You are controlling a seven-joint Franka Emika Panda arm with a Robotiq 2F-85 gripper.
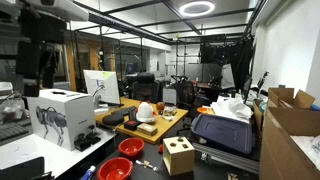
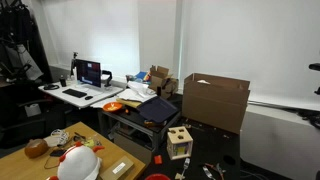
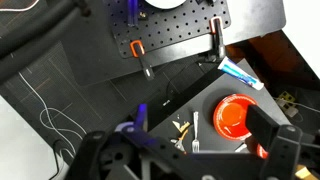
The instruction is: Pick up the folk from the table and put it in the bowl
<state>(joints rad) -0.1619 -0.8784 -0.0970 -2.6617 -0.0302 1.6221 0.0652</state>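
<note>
In the wrist view a silver fork [image 3: 195, 131] lies on the dark table, tines toward the bottom of the picture. Just to its right stands a red bowl [image 3: 234, 115], empty. My gripper [image 3: 190, 152] hangs high above them and is open; its dark right finger [image 3: 268, 130] covers part of a second red bowl [image 3: 262, 151]. Nothing sits between the fingers. In an exterior view the two red bowls [image 1: 130, 147] show near the table's front edge; the fork is small but can be made out there.
Small orange and white scraps [image 3: 180, 128] lie left of the fork. A toothpaste tube [image 3: 240, 73] and a black perforated board [image 3: 180, 25] lie beyond the bowl. A wooden shape-sorter cube [image 1: 178, 155], a white and red toy and cardboard boxes [image 1: 290, 125] stand around.
</note>
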